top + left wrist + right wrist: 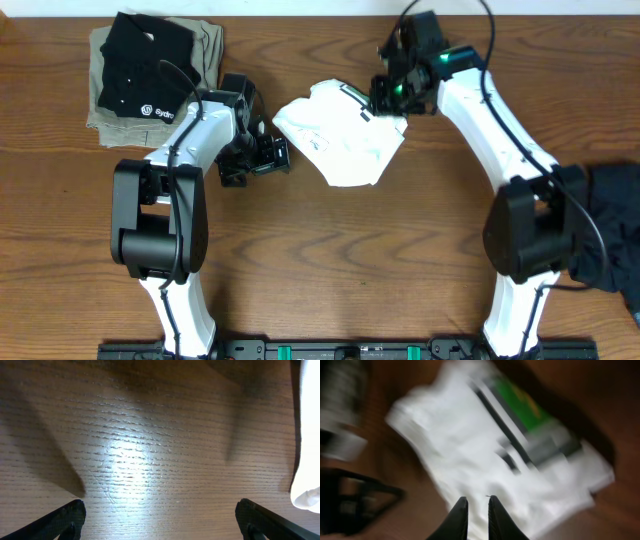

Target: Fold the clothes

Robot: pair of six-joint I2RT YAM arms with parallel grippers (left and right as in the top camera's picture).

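The white T-shirt (340, 140) lies in a compact, wrinkled bundle on the wooden table (380, 260), with its neck label facing up. My left gripper (262, 155) is open and empty, low over bare wood just left of the shirt. In the left wrist view its fingers (160, 520) are wide apart, and the shirt's edge (306, 435) shows at the far right. My right gripper (390, 95) hovers over the shirt's upper right part. The right wrist view is blurred. There the fingers (477, 505) are almost together with nothing between them, above the white fabric (470, 445).
A folded black shirt with a white logo (150, 65) lies on a folded khaki garment (208, 45) at the back left. A dark cloth pile (615, 230) sits at the right edge.
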